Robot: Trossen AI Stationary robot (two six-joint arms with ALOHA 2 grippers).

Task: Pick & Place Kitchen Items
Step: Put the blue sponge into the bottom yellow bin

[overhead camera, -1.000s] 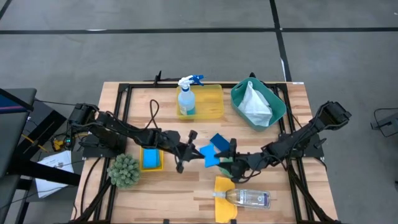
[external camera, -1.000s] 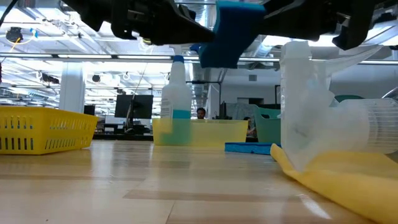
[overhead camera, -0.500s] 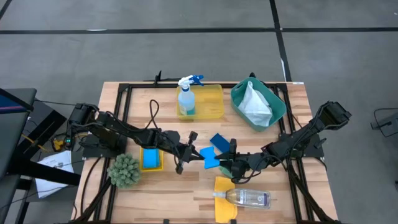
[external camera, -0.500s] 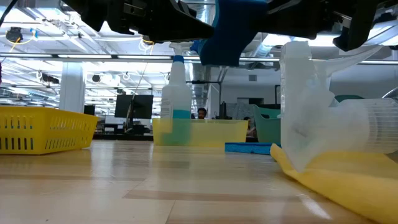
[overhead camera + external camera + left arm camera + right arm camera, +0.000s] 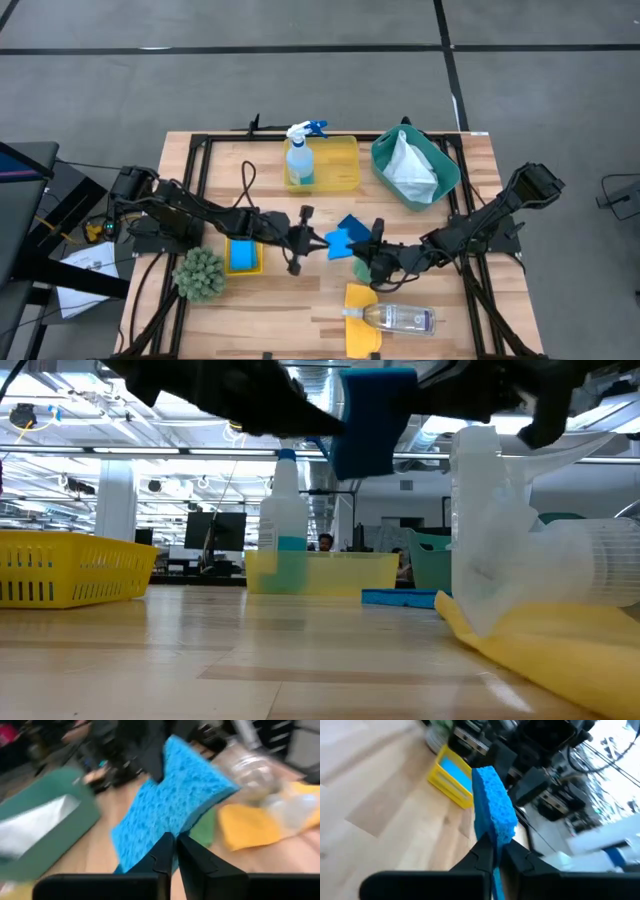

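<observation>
High view: blue spray bottle (image 5: 299, 158) stands in the yellow tray (image 5: 345, 165), white cloth (image 5: 410, 170) in the teal bin (image 5: 441, 160). Clear bottle (image 5: 400, 319) and yellow cloth (image 5: 360, 300) lie loose on the table (image 5: 270, 325) (left to do).

Low view: arms cut off above.

Left wrist: left end effector (image 5: 175, 851) pinches the blue porous sponge (image 5: 170, 805).

Right wrist: right end effector (image 5: 492, 852) pinches the same sponge, held aloft mid-table.

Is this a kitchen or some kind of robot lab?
Probably a lab or workshop, not a kitchen. The wooden table stands on a bare grey floor, and the low view shows monitors and ceiling lights in a big open room.
</observation>
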